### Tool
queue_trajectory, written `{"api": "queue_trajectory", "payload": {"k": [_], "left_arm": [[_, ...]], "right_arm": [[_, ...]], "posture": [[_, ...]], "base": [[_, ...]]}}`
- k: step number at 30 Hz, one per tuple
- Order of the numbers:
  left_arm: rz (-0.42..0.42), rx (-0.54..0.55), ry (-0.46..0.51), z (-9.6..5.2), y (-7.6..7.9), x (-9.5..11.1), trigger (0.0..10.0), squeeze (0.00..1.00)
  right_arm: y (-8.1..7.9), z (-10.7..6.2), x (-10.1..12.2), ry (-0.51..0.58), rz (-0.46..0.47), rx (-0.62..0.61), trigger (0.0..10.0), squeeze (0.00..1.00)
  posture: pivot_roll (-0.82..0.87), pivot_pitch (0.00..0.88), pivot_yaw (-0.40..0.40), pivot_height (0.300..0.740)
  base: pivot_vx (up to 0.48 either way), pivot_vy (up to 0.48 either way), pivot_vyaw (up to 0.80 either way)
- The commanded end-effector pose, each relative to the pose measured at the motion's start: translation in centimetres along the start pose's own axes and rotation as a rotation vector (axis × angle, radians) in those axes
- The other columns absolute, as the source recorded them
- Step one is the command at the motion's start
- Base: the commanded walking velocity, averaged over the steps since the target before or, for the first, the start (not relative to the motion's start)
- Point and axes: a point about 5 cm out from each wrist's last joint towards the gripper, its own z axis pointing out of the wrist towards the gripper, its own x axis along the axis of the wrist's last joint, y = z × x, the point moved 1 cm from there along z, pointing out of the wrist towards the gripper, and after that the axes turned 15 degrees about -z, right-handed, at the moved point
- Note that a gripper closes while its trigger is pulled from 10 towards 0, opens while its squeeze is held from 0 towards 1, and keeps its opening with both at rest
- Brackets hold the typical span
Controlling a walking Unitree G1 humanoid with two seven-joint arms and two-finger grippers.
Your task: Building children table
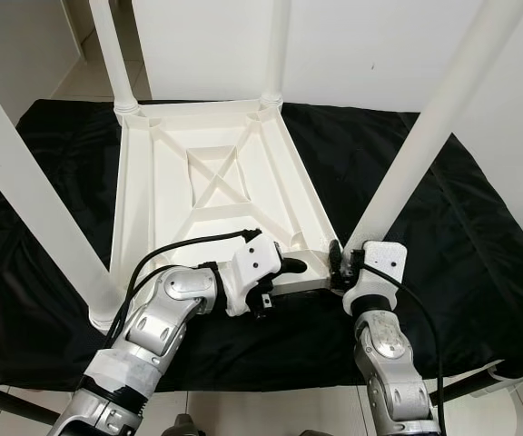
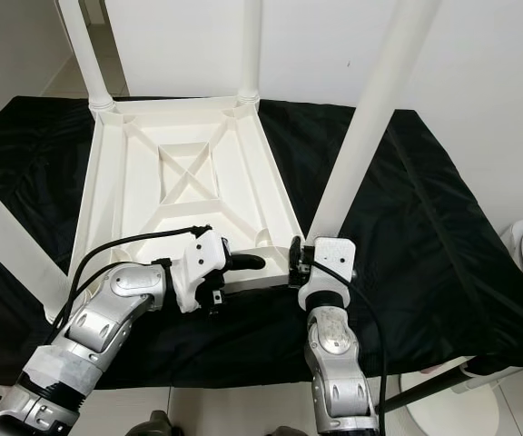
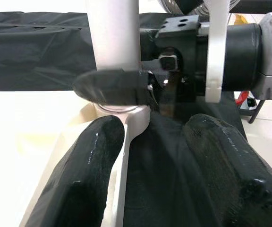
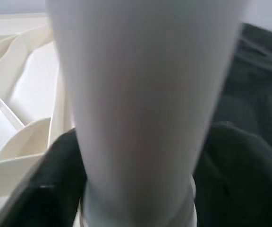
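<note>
1. Here the white children's table lies upside down on a black cloth, its ribbed underside facing up, so the corner sockets are open to take the legs.

2. All four white legs stand upright in the corners; the near-right leg rises from the tabletop's near right corner, just in front of the robot.

3. The right gripper is at the foot of that leg. In the right wrist view the leg sits between the two black fingers, which press close on either side. I judge it gripped low so it can be steadied or pushed down into its socket.

4. The left gripper reaches in along the near edge toward the same corner. In the left wrist view its fingers stand apart with nothing between them; one lies by the tabletop's edge, the other over the cloth.

5. Probably the left arm is there to brace the tabletop, so it does not slide on the cloth while the leg is seated.

6. The task looks close to done; whether this last leg is fully home cannot be seen.
</note>
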Motion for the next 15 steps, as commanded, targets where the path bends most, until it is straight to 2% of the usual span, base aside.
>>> {"api": "queue_trajectory", "payload": {"k": [1,2,5,6,9,10,13,15], "left_arm": [[0.002,0.016,0.005,-0.1,0.1,0.1,10.0,0.0],[0.002,0.016,0.005,-0.1,0.1,0.1,10.0,0.0],[-0.002,0.02,0.006,-0.2,0.2,0.0,10.0,0.0],[-0.001,0.02,0.005,-0.2,0.2,0.0,10.0,0.0],[0.0,0.02,0.004,-0.2,0.2,0.0,10.0,0.0],[0.0,0.02,0.003,-0.2,0.1,0.1,10.0,0.0],[0.0,0.02,0.003,-0.2,0.1,0.1,10.0,0.0],[0.006,0.013,-0.002,-0.2,0.0,0.1,10.0,0.0]], "right_arm": [[0.2,-0.3,0.1,0.016,0.017,0.026,10.0,1.0],[0.2,-0.3,0.1,0.016,0.017,0.026,10.0,1.0],[0.7,-0.8,0.3,0.075,0.007,0.158,10.0,1.0],[1.0,-0.8,0.3,0.087,-0.005,0.199,10.0,0.0],[1.2,-0.8,0.3,0.093,-0.015,0.22,10.0,0.0],[1.8,-0.6,0.3,0.108,-0.037,0.265,10.0,0.0],[1.8,-0.6,0.3,0.108,-0.037,0.265,10.0,0.0],[2.9,0.5,0.6,0.153,-0.092,0.382,10.0,0.0]], "posture": [[-0.02,0.0,-0.027,0.74],[-0.02,0.0,-0.027,0.74],[-0.02,0.0,-0.021,0.74],[-0.03,0.0,-0.015,0.74],[-0.03,0.0,-0.014,0.74],[-0.03,0.0,-0.009,0.74],[-0.03,0.0,-0.009,0.74],[-0.03,0.0,-0.002,0.74]], "base": [[0.0,0.0,0.0],[0.0,0.0,0.0],[0.0,0.0,0.0],[0.0,0.0,0.0],[0.0,0.0,0.0],[0.0,0.0,0.0],[0.0,0.0,0.0],[0.0,0.0,0.0]]}}
